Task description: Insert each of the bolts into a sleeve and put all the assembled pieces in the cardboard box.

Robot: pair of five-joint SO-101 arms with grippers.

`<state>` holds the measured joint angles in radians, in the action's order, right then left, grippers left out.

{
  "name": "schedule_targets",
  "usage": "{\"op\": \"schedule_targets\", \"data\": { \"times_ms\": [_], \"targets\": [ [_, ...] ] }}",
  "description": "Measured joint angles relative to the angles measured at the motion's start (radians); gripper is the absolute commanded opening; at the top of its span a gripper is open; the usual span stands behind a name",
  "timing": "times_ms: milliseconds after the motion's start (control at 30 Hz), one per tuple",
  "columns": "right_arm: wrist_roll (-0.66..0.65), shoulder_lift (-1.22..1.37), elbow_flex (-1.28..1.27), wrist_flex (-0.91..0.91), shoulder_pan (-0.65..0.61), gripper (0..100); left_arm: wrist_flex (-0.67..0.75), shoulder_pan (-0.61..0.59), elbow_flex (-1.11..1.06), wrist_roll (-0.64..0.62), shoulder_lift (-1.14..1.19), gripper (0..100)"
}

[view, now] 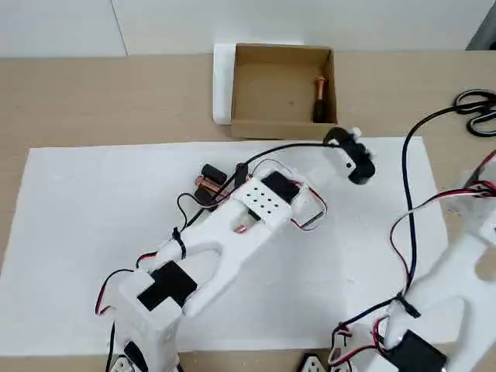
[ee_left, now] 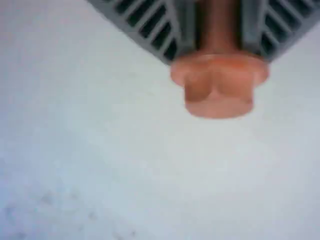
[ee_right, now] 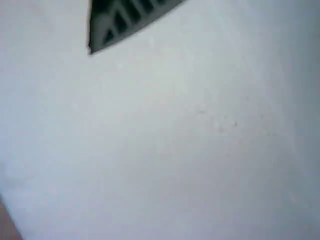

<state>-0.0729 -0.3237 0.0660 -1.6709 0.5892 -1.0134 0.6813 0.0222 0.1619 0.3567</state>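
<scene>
Pinched in the ribbed fingers [ee_left: 145,22] of the left gripper [ee_left: 220,47], a copper bolt [ee_left: 218,85] hangs head-out over the white sheet [ee_left: 100,165]. Farther back, the cardboard box [view: 271,85] holds one assembled piece [view: 318,97] against its right wall. Whether the right gripper [ee_right: 125,20] is spread or closed I cannot tell.

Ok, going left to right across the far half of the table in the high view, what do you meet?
bolt → cardboard box → scissors
</scene>
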Motion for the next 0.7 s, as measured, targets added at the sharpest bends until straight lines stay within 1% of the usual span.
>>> {"op": "schedule_targets", "data": {
  "times_ms": [167,300,400,600,700],
  "targets": [
    [0.0,0.0,0.0,0.0,0.0,20.9,-0.173,-0.002,0.181,0.0,0.0,1],
    [0.0,0.0,0.0,0.0,0.0,20.9,-0.347,-0.048,0.374,-0.006,0.0,1],
    [0.0,0.0,0.0,0.0,-0.02,20.9,-0.474,-0.117,0.545,-0.06,0.0,1],
    [0.0,0.0,0.0,0.0,-0.083,20.9,-0.686,-0.304,0.865,-0.184,0.0,1],
    [0.0,0.0,0.0,0.0,-0.109,20.9,-0.717,-0.399,0.925,-0.224,-0.002,1]
  ]
}}
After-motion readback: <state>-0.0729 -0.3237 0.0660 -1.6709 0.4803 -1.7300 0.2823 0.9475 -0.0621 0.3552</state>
